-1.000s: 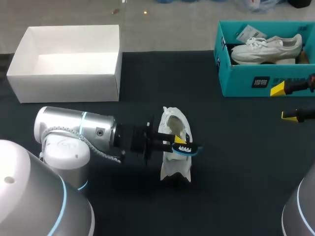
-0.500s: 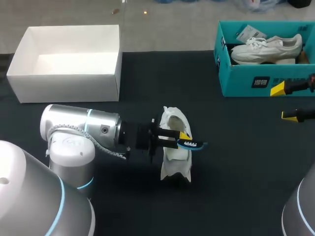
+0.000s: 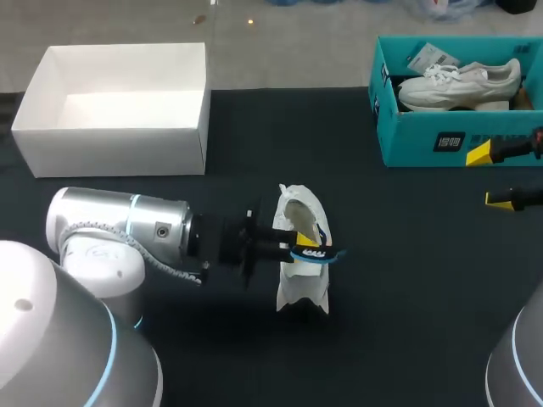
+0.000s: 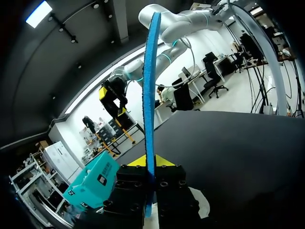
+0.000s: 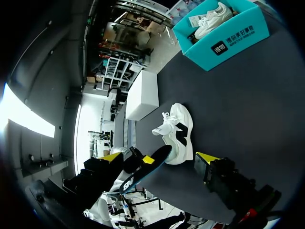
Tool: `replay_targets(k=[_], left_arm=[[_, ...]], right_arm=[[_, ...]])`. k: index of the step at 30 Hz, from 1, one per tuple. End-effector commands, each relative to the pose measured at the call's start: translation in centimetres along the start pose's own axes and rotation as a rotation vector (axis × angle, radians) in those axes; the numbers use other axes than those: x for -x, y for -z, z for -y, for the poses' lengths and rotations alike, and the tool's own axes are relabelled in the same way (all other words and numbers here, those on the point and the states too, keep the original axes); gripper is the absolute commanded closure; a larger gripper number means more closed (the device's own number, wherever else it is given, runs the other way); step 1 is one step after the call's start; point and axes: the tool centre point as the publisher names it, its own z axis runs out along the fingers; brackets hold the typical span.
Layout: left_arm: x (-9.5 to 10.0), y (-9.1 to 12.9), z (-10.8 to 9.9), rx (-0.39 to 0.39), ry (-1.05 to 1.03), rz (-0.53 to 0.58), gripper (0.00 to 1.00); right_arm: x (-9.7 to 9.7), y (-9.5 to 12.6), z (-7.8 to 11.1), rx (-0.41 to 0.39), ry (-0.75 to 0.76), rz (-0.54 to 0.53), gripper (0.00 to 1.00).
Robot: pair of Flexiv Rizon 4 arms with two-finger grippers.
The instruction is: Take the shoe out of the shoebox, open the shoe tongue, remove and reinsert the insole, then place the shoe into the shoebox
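Insole [image 3: 312, 253] clamped in left claw [image 3: 310, 241] over the shoe [image 3: 299, 292], well apart from teal shoebox [image 3: 424, 140]; right claw [image 3: 489, 176] spread beside it.

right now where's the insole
Head view: the insole is near the table's middle, clamped in the left gripper over the white shoe.
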Motion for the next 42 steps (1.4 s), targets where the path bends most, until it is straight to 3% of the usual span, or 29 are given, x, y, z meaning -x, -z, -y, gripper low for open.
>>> replay_targets(k=[1, 8, 20, 42], left_arm=[[-1.8, 0.0, -0.5, -0.011, 0.03, 0.014, 1.0], [-3.0, -0.4, -0.7, -0.009, 0.062, 0.023, 1.0], [-3.4, 1.1, -2.9, 0.059, 0.082, 0.015, 1.0], [-2.7, 1.1, -6.8, 0.001, 0.069, -0.037, 1.0]], right_arm=[[0.0, 0.0, 0.1, 0.001, -0.001, 0.001, 0.0], [0.0, 0.0, 0.1, 0.001, -0.001, 0.001, 0.0], [0.0, 0.0, 0.1, 0.001, -0.001, 0.001, 0.0], [0.0, 0.0, 0.1, 0.001, -0.001, 0.001, 0.0]])
